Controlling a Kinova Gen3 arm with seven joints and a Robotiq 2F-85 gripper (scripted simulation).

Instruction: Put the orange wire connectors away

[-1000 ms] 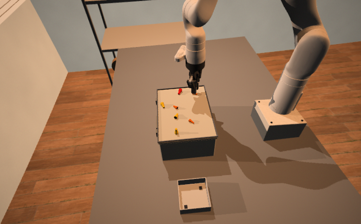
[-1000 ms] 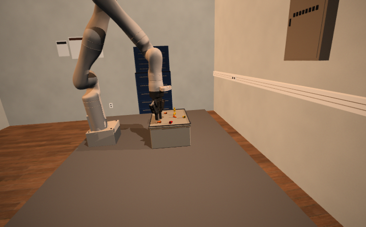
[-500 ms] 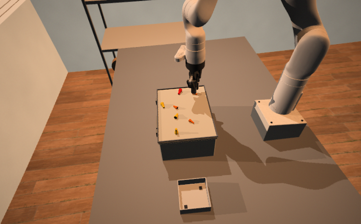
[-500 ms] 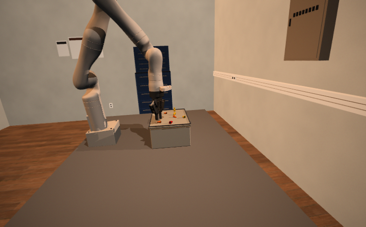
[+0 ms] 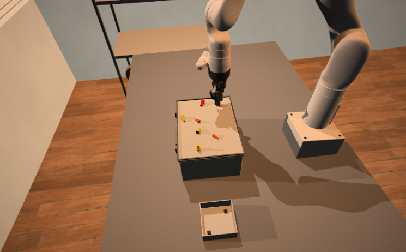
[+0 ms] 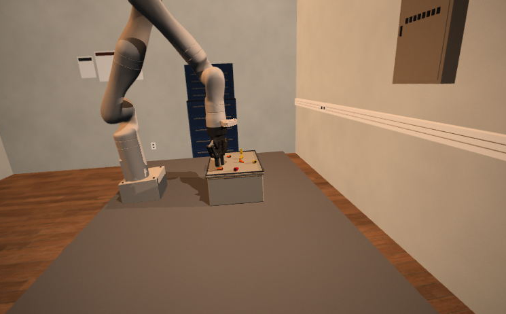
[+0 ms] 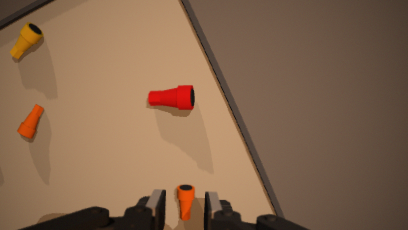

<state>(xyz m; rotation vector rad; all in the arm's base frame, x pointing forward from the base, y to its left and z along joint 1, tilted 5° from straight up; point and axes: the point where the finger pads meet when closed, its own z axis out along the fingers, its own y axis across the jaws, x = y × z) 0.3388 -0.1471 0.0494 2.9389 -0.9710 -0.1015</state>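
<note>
My gripper [image 5: 217,102] [image 6: 219,164] [image 7: 185,206] is down at the far right corner of the tool case's tan lid [image 5: 226,144] [image 6: 250,168] [image 7: 100,165]. Its fingers are partly open and straddle a small orange wire connector [image 5: 220,105] [image 6: 219,168] [image 7: 185,202] that lies on the lid, with a gap on each side. Two more orange connectors [image 5: 197,120] [image 5: 214,136] lie further along the lid; one shows in the wrist view [image 7: 30,121]. The steel junction box [image 5: 201,219] stands open on the table in front of the case.
A red connector [image 5: 202,102] [image 7: 172,97] lies close beside my gripper. Three yellow connectors [image 5: 182,118] [image 5: 198,130] [image 5: 198,147] lie on the lid's left half. The lid's dark rim [image 7: 235,115] runs close by. The arm's base [image 5: 312,137] stands to the right; a shelf rack [image 5: 154,39] stands behind the table.
</note>
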